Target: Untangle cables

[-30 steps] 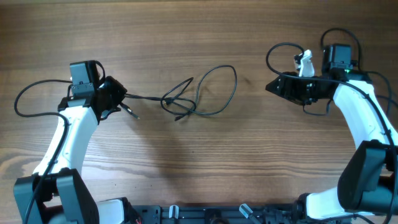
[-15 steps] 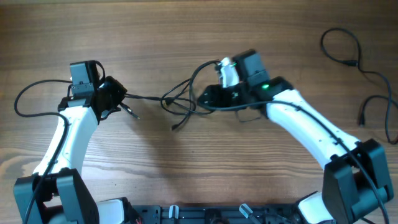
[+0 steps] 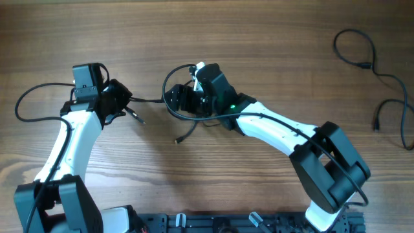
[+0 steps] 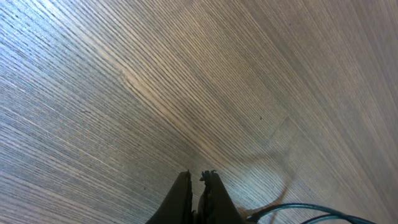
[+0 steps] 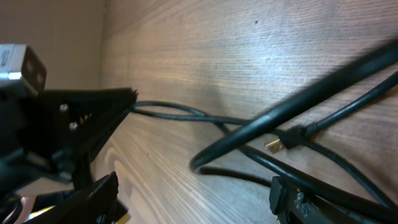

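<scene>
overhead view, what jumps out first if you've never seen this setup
The right gripper, open, hangs over the knotted cables at the middle of the table, its arm stretched far across. The left gripper pinches one strand of them at the left, and a separate black cord lies loose at the far top right.

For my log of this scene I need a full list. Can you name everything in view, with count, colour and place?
tangled cables: one clump, black, middle of the table; the number of cords cannot be told
separate cable: one, black, far right, in loose loops
table: one, brown wood, under everything
left arm: one, white and black, left side
right arm: one, white and black, reaching to the clump
left gripper: one, black, shut on a strand
right gripper: one, black, open at the clump
</scene>
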